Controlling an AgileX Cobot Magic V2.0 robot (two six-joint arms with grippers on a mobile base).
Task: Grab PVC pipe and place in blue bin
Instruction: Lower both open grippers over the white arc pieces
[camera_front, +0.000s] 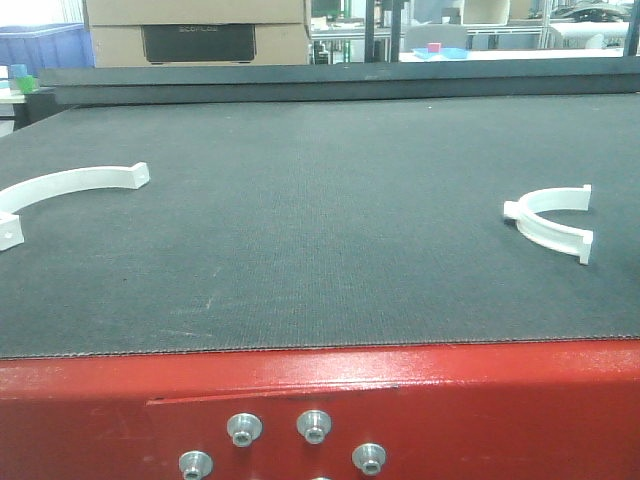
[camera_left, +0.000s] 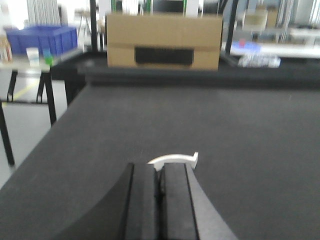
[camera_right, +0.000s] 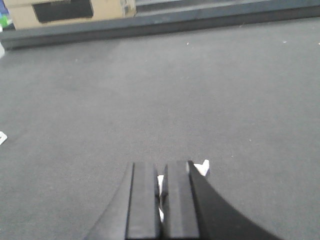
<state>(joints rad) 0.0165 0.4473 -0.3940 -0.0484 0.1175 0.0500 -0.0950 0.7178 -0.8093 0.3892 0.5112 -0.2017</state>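
Front and wrist views of a dark-matted bench (camera_front: 320, 210) with a red near edge (camera_front: 480, 400) carrying a cluster of bolts (camera_front: 314, 427).

Two white, curved PVC pipe pieces lie flat on the mat, well apart. The left pipe piece (camera_front: 70, 185) lies at the left edge, its open side facing the near right. The right pipe piece (camera_front: 548, 222) lies near the right edge, its open side facing right.

The left tool (camera_left: 160, 167) has its two dark fingers pressed together with nothing between them. The left pipe piece shows just beyond the fingertips, on the far side, apart from them.

The right tool (camera_right: 161, 167) has its fingers drawn almost together, leaving only a sliver. White shows through that sliver, and one end of the right pipe piece peeks out beside the right fingertip. In the front view that piece rests on the mat.

The blue bin (camera_front: 45, 45) stands off the bench at the far left, beyond a cardboard box (camera_front: 195, 30) on the far edge.
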